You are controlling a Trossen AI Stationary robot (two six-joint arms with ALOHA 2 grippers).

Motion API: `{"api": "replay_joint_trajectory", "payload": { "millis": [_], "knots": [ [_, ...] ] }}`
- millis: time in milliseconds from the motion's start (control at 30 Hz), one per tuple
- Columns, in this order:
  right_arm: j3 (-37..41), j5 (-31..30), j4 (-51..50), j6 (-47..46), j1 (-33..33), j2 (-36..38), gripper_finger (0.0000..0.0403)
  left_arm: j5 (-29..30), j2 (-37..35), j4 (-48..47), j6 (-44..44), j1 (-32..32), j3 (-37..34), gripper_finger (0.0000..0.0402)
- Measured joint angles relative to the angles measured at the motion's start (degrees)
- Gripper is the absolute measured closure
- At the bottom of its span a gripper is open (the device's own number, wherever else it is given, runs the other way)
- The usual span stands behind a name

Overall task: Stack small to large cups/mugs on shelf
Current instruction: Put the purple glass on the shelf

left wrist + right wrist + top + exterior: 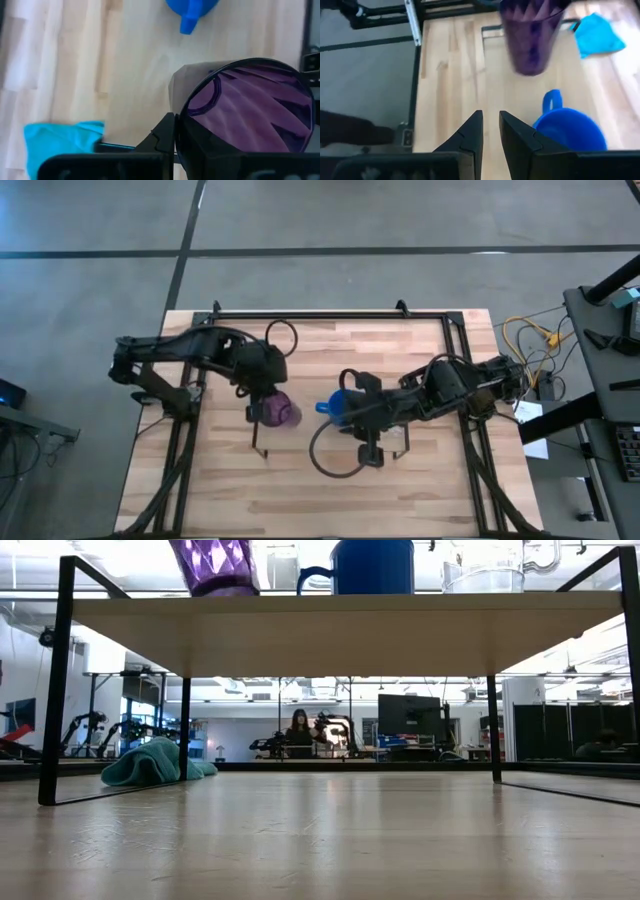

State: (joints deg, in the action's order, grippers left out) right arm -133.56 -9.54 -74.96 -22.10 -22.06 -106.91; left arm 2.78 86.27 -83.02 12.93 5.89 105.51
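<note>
The purple cup (284, 412) stands at the left end of the light-wood shelf (340, 635), with my left gripper (263, 392) shut on it from above. In the low view the purple cup (214, 565), the blue mug (368, 565) and the clear glass cup (486, 578) stand in a row on the shelf board. My right gripper (491, 131) hovers beside the blue mug (570, 131), fingers nearly together and holding nothing. In the high view it covers part of the blue mug (338, 402). My left gripper holds the purple cup at its rim (186, 107), coming from above and pointing down. One finger (162, 137) lies outside the wall; the other is inside the cup. The cup is upright, its base at the shelf board (214, 590).
A teal cloth (155, 762) lies on the table beyond the shelf's left leg, also seen as the teal cloth (60, 142) in the left wrist view. Black frame bars run along the table's far and side edges (330, 314). A cable loop (335, 455) hangs below the right arm.
</note>
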Motion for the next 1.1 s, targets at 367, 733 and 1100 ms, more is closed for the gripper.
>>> {"api": "replay_joint_trajectory", "payload": {
  "millis": [367, 733, 1100],
  "knots": [
    [0.0, -2.7, 0.7, 2.2, -0.3, 0.3, 0.0344, -0.8, 2.6, -2.5, 0.1, -0.9, -0.7, 0.04],
    [0.0, -2.6, 0.5, 2.2, -1.0, 0.3, 0.0344, -1.0, 3.7, -3.1, 0.0, -2.2, -0.9, 0.04],
    [0.0, -2.5, 0.3, 2.6, -1.1, 0.3, 0.0344, -2.4, 4.3, -1.9, 0.2, -2.8, -0.9, 0.04]
  ]
}}
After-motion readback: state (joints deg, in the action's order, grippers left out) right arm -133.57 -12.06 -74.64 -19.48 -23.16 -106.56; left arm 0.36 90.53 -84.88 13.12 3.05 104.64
